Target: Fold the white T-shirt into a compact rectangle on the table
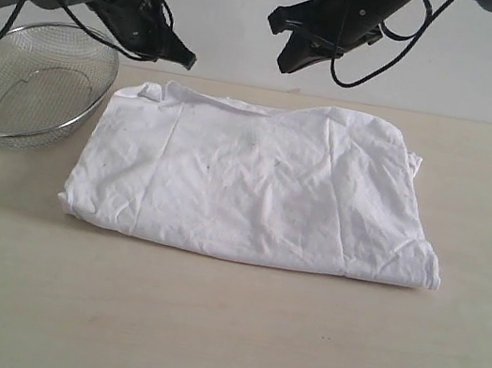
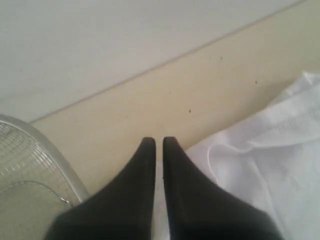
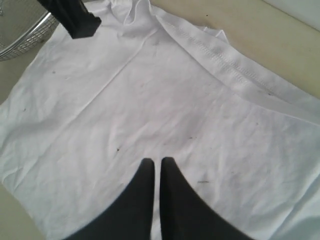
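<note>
The pale counter [image 1: 220,332] carries the white T-shirt [image 1: 256,181], folded into a wrinkled rectangle at its middle, close to the far edge. A wire-mesh bowl [image 1: 30,84] sits just beside it toward the far left, showing only bare mesh inside. The left claw [image 2: 158,142] and right claw [image 3: 156,162] hang above the shirt, pinched narrow, holding nothing.

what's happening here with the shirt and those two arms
Two robot arms hang above the table, where the white T-shirt lies folded into a rough, wrinkled rectangle. Neither arm is touching it: the left hand is shut and empty near the shirt's far corner, and the right hand is shut and empty above the cloth. A wire-mesh bowl sits beside the shirt on the left.
</note>
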{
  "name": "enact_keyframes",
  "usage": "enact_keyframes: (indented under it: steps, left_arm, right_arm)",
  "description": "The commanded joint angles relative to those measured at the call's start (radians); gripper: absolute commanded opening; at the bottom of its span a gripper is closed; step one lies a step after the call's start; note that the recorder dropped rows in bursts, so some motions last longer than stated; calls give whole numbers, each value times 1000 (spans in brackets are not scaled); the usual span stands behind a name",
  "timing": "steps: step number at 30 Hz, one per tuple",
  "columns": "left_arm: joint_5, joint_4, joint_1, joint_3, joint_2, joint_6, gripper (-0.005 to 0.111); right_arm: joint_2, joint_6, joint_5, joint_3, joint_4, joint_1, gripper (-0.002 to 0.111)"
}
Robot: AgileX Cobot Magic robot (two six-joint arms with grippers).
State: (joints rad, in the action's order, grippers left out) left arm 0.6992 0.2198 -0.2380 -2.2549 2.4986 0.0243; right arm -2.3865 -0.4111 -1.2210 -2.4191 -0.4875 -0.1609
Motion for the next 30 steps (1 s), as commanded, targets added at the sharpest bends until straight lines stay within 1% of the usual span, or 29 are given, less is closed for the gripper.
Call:
enact_keyframes:
  steps: [1, 3, 6, 7, 12, 18, 21, 22, 27, 28, 30]
  left_arm:
    - [105, -51, -1, -85, -1, -31, 4]
    - [153, -122, -3, -93, -1, -5, 4]
    - [188, -259, -7, -93, 8, 115, 4]
    - [197, -273, -13, -93, 14, 141, 4]
    - [206, -220, -33, -93, 59, 148, 4]
    - [173, -177, -42, -93, 107, 148, 4]
    - [152, -92, -42, -93, 118, 114, 4]
    - [134, -19, -42, -93, 121, 71, 4]
    - [111, 145, -42, -93, 133, 10, 4]
    - [107, 215, -42, -93, 133, -30, 4]
    - [116, 298, -42, -116, 131, -82, 4]
  right_arm:
    - [3, -5, 0, 0, -3, 6, 0]
    - [3, -5, 0, 0, -3, 6, 0]
    - [3, -5, 0, 0, -3, 6, 0]
    - [3, -5, 0, 0, -3, 6, 0]
    - [3, -7, 0, 0, -3, 6, 0]
    - [3, -7, 0, 0, -3, 6, 0]
    - [3, -7, 0, 0, -3, 6, 0]
    - [3, -7, 0, 0, -3, 6, 0]
    - [3, -7, 0, 0, -3, 6, 0]
    - [3, -7, 0, 0, -3, 6, 0]
    - [3, -7, 0, 0, -3, 6, 0]
